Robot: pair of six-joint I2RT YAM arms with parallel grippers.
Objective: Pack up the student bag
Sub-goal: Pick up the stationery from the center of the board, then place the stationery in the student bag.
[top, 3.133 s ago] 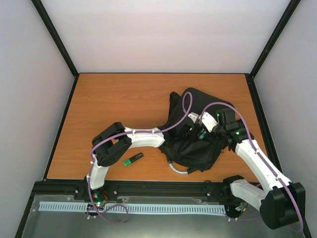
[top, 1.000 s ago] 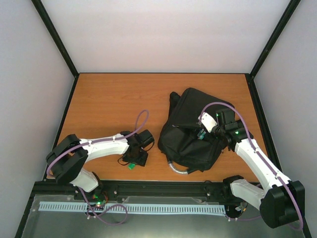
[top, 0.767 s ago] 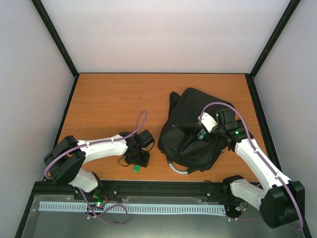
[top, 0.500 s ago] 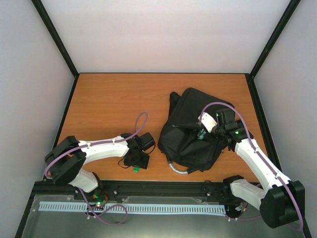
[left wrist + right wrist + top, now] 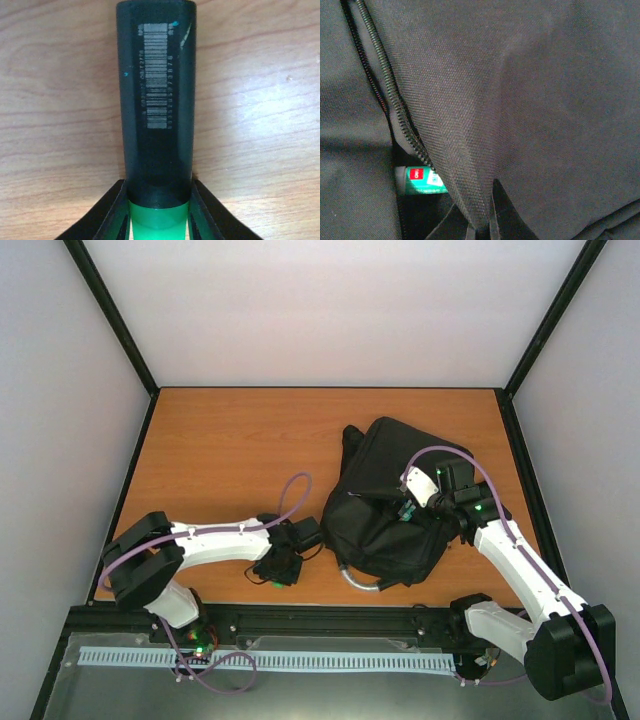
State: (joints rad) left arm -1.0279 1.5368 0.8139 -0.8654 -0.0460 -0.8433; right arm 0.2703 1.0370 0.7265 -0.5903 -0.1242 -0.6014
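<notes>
Wooden table, orange-brown with visible grain, enclosed on three sides by plain white walls and edged by black frame posts. Marker: a dark cylindrical barrel bearing a pale barcode, with a bright green section at its near end, lying flat on the table close to the front edge; from above only a green speck of it shows. Along the front, a white slotted strip lies on a grey metal tray. Right wrist view: a partly hidden labelled item, green and white with a small red patch
</notes>
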